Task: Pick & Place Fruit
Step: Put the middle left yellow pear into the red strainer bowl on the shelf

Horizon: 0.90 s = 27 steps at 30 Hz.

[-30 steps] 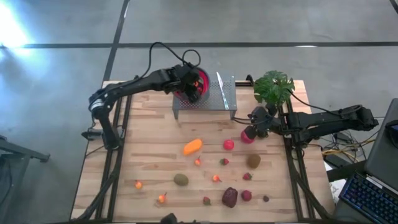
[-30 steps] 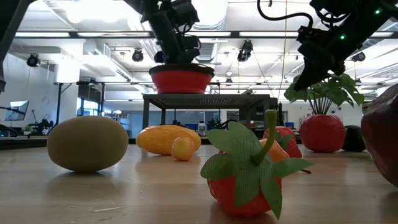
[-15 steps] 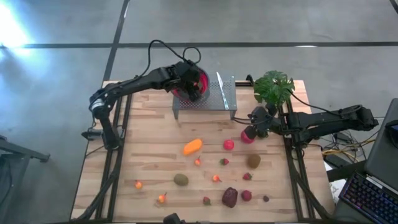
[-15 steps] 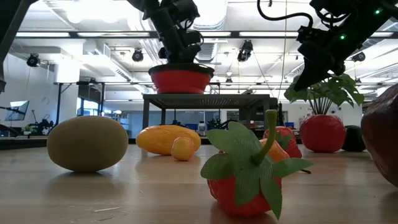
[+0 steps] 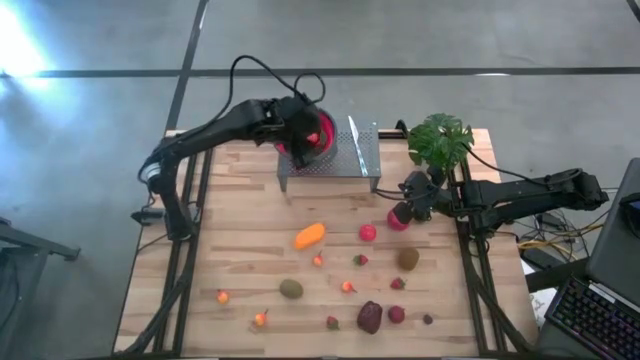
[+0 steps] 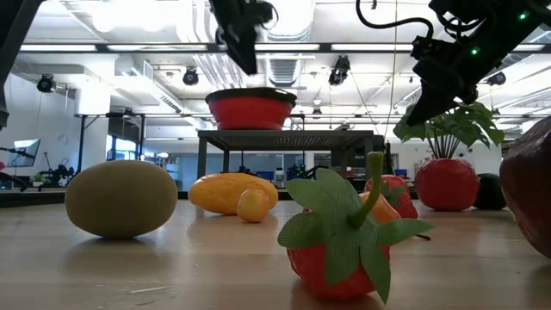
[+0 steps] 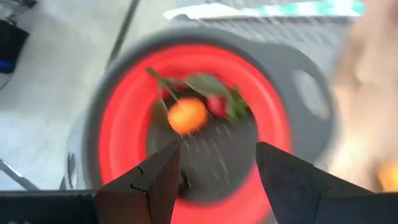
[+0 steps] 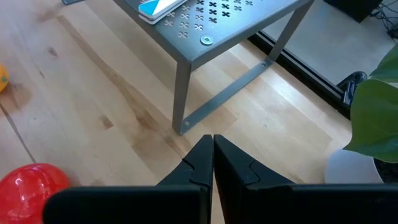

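Wooden planks make up the tabletop (image 5: 240, 200), which fills the middle of the high view above a grey floor. At its upper edge a perforated metal stand (image 5: 345, 152) carries a red-lined bowl (image 5: 316, 138), raised so that fruit can be dropped in from above. Over the bowl the left gripper (image 5: 297, 125) is held with its fingers (image 7: 155, 180) spread and empty; in the left wrist view a small orange fruit (image 7: 187, 116) with green leaves is seen lying on the bowl's floor, apparently just released. Most of the fruit is scattered in the lower half of the frame: an elongated orange one (image 5: 310, 235), a kiwi (image 5: 291, 289) and a dark maroon one (image 5: 369, 317). At centre right the right gripper (image 5: 412, 196) waits beside the potted plant (image 5: 440, 140), its fingers (image 8: 199, 163) pressed together.
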Available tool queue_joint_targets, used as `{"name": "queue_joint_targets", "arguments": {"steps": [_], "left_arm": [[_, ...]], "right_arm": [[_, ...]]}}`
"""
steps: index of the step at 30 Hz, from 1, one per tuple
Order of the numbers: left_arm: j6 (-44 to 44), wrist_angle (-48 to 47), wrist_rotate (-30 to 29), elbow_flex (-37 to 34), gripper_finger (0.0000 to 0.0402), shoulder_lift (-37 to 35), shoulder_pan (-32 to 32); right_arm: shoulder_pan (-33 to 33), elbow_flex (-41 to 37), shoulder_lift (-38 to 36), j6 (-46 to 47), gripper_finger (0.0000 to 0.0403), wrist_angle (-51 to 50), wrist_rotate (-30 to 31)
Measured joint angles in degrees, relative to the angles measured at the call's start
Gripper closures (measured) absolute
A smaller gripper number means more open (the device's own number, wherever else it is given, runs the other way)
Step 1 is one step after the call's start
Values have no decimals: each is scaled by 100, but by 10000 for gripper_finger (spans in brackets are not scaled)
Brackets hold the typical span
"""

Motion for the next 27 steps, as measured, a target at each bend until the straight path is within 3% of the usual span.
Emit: {"name": "queue_joint_targets", "arguments": {"steps": [9,20,27], "left_arm": [[-1260,-2226,5,624,191,-4,-1355],[-2697,-2201,5,-46,191,-24,-3754],[-3893,-2201,-9,-882,191,-22,-5081]], "right_arm": [[0,0,2,0,394,2,0],[0,0,0,19,394,4,0],[0,0,1,22,394,6,-2]]}}
